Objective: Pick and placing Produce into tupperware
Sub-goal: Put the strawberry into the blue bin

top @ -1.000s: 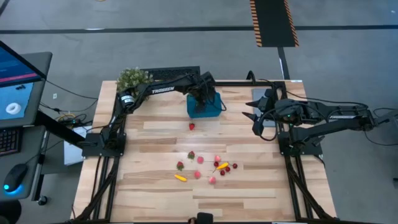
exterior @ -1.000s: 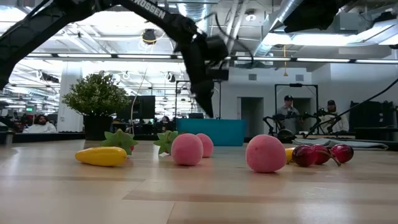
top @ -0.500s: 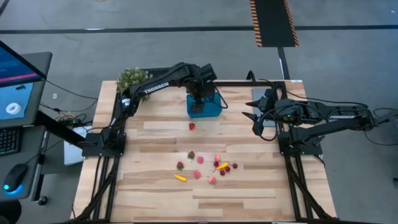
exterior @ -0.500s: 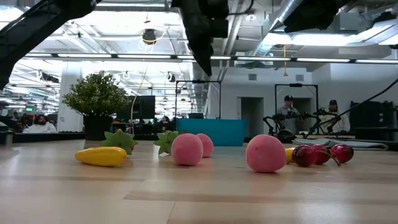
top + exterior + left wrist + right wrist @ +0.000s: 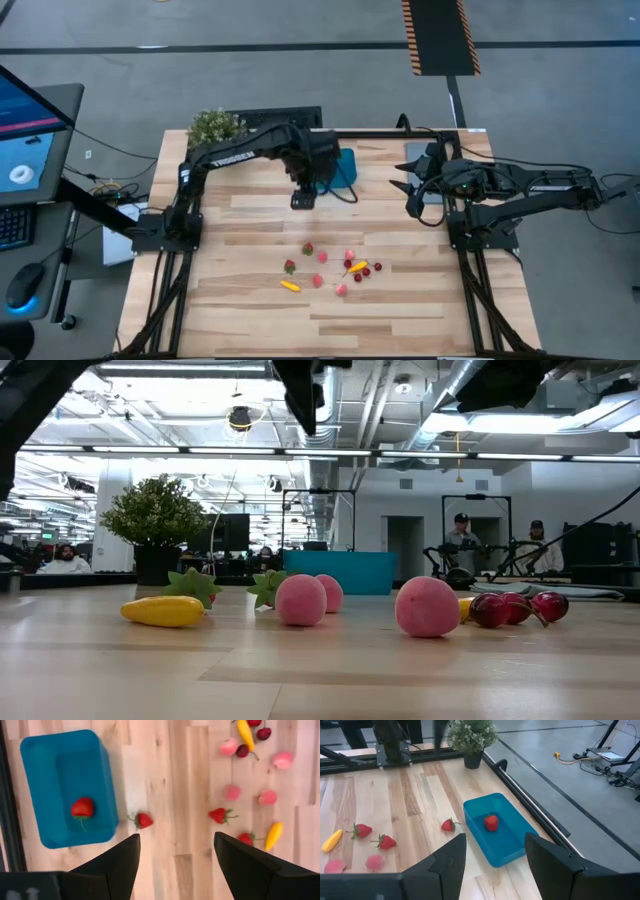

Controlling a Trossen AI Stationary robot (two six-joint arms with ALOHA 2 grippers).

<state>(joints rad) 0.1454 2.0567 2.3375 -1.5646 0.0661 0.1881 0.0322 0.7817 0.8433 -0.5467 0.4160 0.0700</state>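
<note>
With the tupperware (image 5: 67,787) as landmark: it holds one strawberry (image 5: 82,808), and the left gripper (image 5: 302,197) hangs empty just on its near side, fingers apart, above a second strawberry (image 5: 144,820) lying just beside the container's wall, but my read is that the next pick is among the scattered produce and calls for moving on past that berry. The remaining produce (image 5: 335,270) lies scattered well apart from the tupperware toward the table's near edge, and a potted plant (image 5: 213,126) stands to its left. Right of the tupperware, the right gripper (image 5: 408,180) waits over the table's edge with fingers apart, clear of the route.
</note>
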